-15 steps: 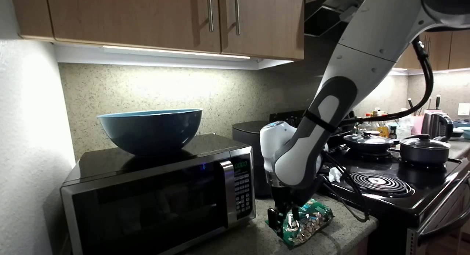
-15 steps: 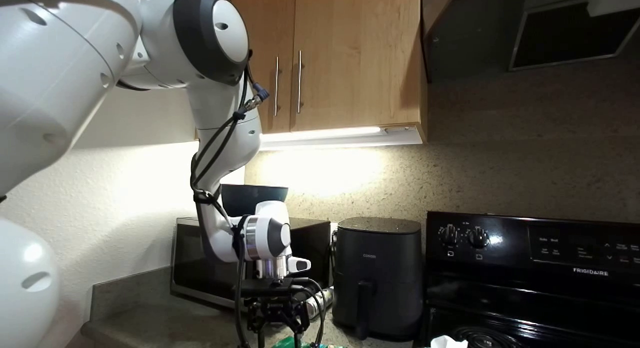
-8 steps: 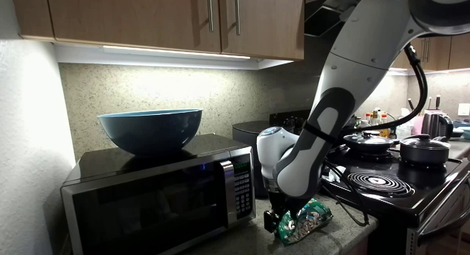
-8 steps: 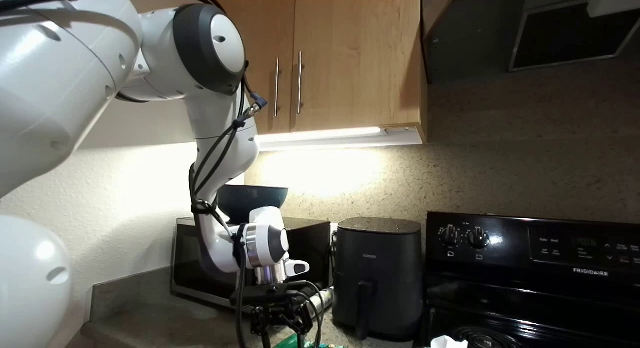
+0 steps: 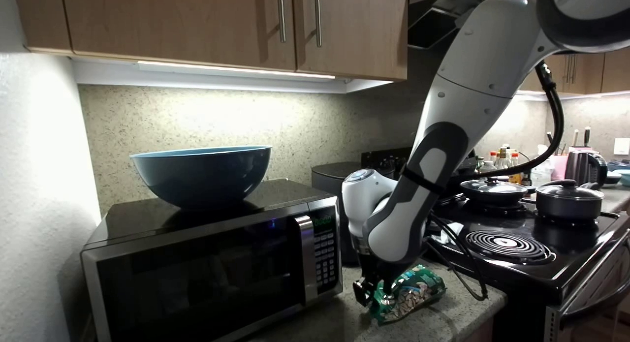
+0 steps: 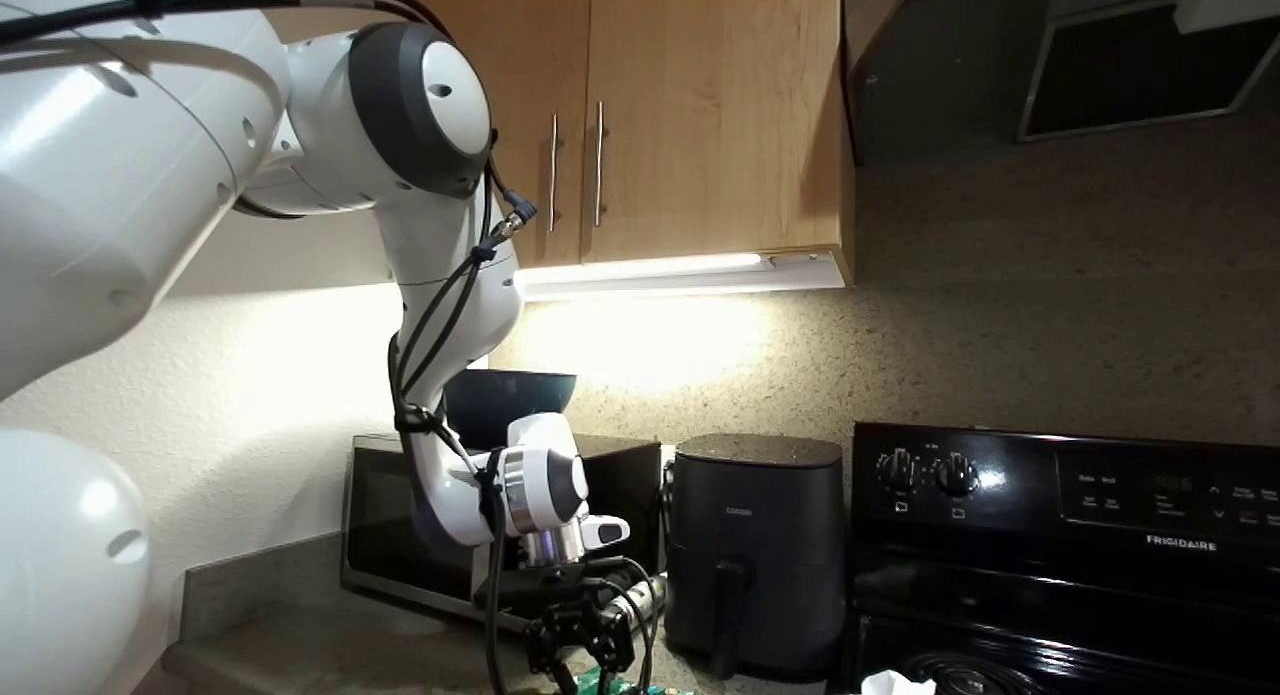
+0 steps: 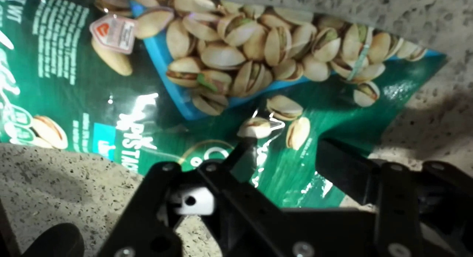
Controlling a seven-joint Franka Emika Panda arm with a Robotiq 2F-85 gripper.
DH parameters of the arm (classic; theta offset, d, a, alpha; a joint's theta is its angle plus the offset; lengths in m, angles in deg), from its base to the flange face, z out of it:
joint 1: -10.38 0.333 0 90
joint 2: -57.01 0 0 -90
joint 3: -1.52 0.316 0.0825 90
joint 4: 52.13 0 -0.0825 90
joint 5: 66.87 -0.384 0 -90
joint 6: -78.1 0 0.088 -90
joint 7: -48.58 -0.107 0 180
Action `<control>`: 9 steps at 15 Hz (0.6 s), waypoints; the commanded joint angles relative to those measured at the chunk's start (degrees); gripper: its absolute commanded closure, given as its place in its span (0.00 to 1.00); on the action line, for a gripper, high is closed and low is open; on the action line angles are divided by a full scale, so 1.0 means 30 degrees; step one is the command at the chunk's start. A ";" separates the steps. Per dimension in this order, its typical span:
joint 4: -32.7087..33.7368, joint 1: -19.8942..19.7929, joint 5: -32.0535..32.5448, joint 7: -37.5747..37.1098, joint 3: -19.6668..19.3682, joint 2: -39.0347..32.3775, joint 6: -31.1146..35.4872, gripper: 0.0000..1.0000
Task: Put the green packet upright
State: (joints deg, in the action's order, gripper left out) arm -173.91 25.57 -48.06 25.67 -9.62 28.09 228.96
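The arm (image 6: 425, 240) has dipped a little at its upper joint in both exterior views. Seen from the wrist, the pincer (image 7: 286, 149) has its tips apart over one end of the green packet (image 7: 214, 90), which lies down on the worktop (image 7: 99, 205); whether they touch it I cannot tell. Near it stands the microwave (image 5: 206, 278) with a bowl (image 5: 204, 179) on top; beyond, an air fryer (image 6: 755, 565); further on, a stove (image 5: 583, 243) carrying a lidded pot (image 5: 569, 205)

Tool (image 5: 375, 294) at the green packet (image 5: 417, 292)
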 commanded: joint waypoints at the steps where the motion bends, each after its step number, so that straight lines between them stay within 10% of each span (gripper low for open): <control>1: -0.0312 0.0181 0.0446 -0.0310 -0.0039 0.0156 -0.0137 0.23; 5: -0.0858 -0.0836 -0.0738 0.1862 0.1454 0.0793 -0.1005 0.02; 9: -0.0891 -0.1265 -0.0956 0.2338 0.2008 0.0797 -0.1529 0.00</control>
State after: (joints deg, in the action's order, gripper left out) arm -174.37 23.70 -48.86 29.39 -5.60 28.82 226.14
